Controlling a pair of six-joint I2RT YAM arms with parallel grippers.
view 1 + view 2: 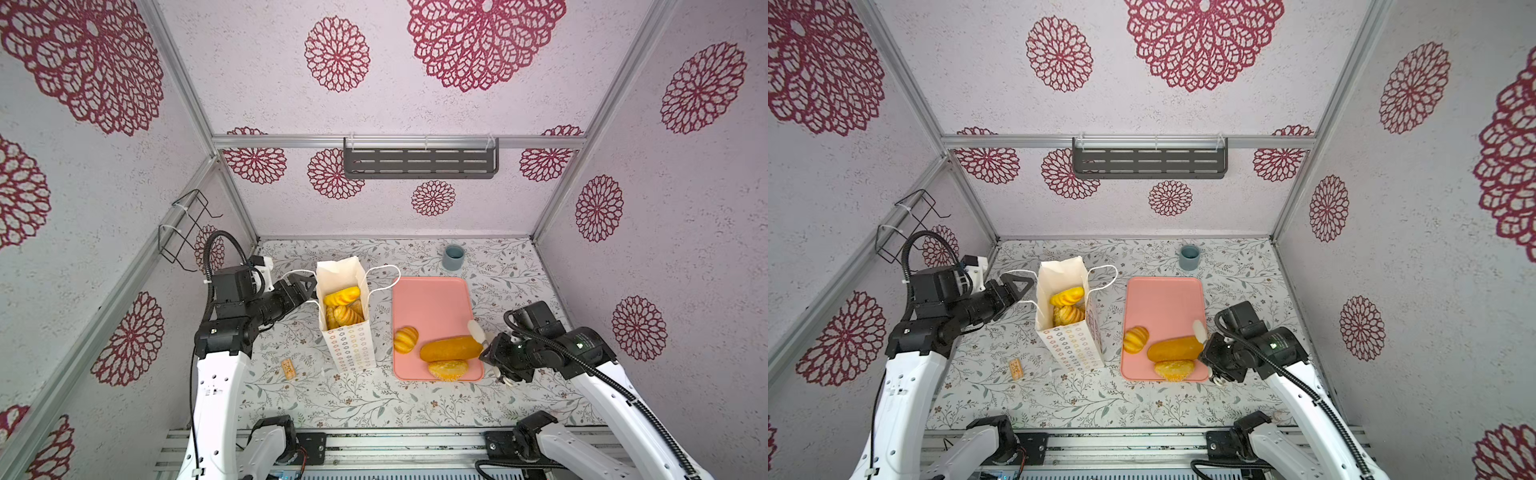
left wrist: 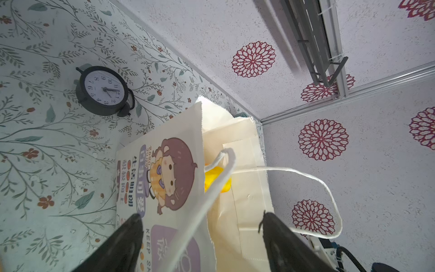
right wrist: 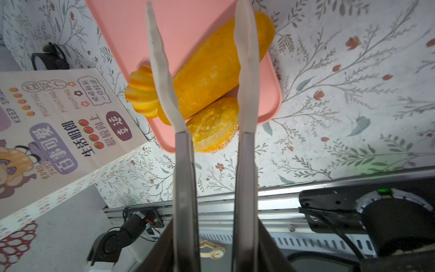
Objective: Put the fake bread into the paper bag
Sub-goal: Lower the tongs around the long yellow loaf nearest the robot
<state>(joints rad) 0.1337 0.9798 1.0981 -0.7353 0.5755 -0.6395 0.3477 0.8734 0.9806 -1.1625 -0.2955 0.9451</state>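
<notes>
The white paper bag stands upright, holding several yellow pieces of fake bread. My left gripper is open at the bag's left rim, with a cord handle and the left wall's edge between its fingers. On the pink tray lie a long loaf, a ridged bun and a flat oval piece. My right gripper holds metal tongs, whose white tips straddle the loaf.
A blue-grey cup stands at the back, behind the tray. A small tan cracker lies left of the bag. A black alarm clock sits on the table beyond the bag. A gold wristwatch lies by the front rail.
</notes>
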